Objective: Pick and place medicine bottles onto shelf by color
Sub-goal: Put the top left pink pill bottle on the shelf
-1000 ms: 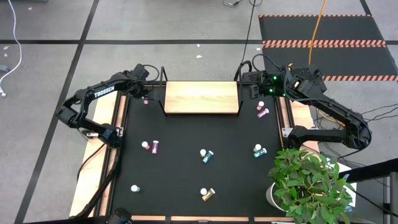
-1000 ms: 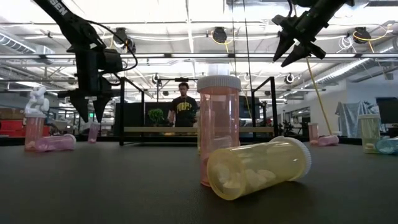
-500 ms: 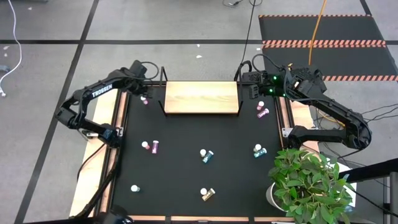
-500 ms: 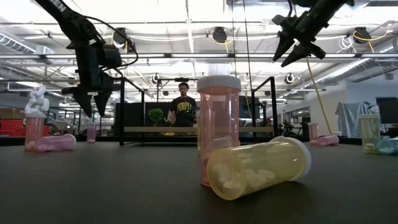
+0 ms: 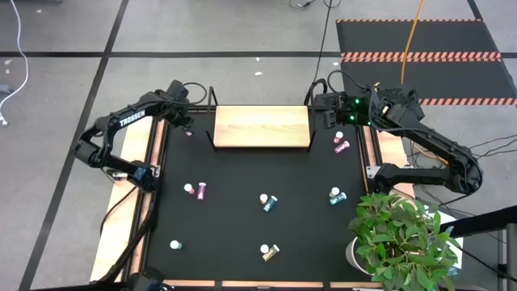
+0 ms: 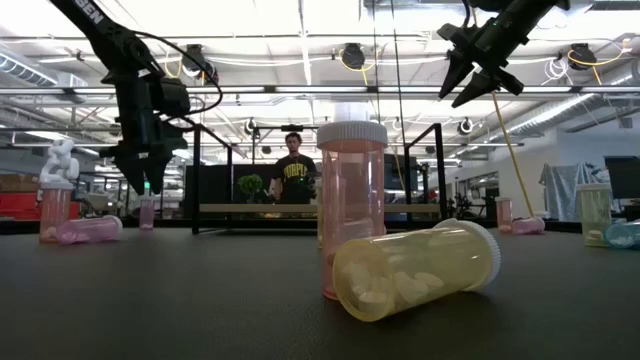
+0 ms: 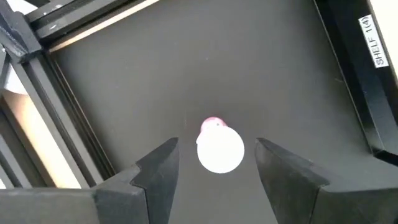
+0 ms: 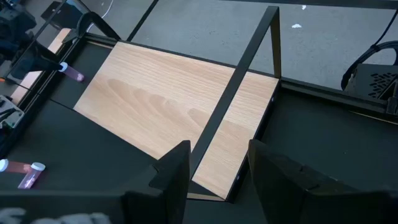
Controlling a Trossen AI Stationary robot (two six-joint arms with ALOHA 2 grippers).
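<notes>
left gripper (image 7: 214, 163) poised above upright pink bottle (image 7: 219, 146) on the worktop (image 5: 242, 186) left of the shelf (image 5: 261, 126), fingers (image 7: 158, 171) spread, nothing grasped, right gripper (image 8: 214, 167) raised right of shelf, fingers apart, empty

Two black jointed arms, white TROSSEN lettering, looping black cables.

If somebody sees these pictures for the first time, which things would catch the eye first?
Probably the bare light-wood shelf at the table's far edge, with small bottles scattered on the black table around it. Next, the left claw, open, directly above an upright pink bottle beside the shelf's left end.
</notes>
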